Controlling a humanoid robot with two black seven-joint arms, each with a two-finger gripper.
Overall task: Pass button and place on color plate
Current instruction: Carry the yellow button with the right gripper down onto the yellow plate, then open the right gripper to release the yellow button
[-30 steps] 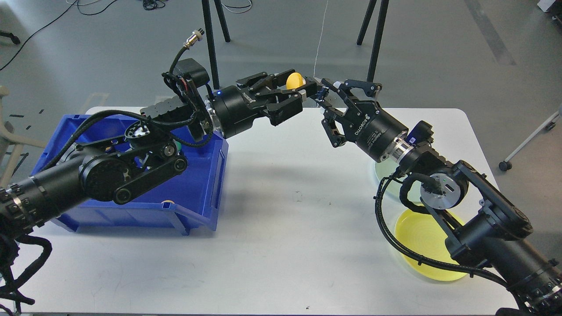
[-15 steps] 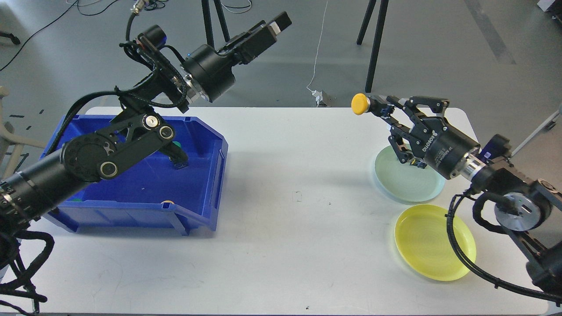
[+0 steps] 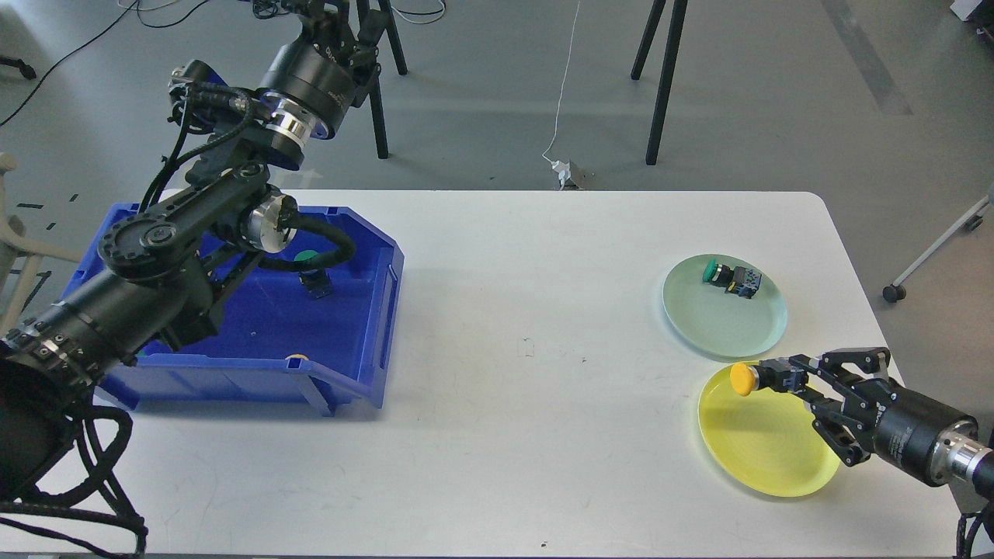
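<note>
Gripping the yellow button (image 3: 743,379) by its dark body, the right gripper (image 3: 788,379) holds it over the far-left rim of the yellow plate (image 3: 765,458), cap pointing left, low enough, I judge, to let go onto the matching colour. Just beyond that plate, the pale green plate (image 3: 722,322) carries a green button (image 3: 728,276). Far left of the yellow plate sits the blue bin (image 3: 256,341); above it the left gripper (image 3: 342,15) is raised clear, its jaws unreadable. No legible writing.

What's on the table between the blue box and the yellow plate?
Nothing: the head view shows bare white table between the blue box and yellow plate.
</note>
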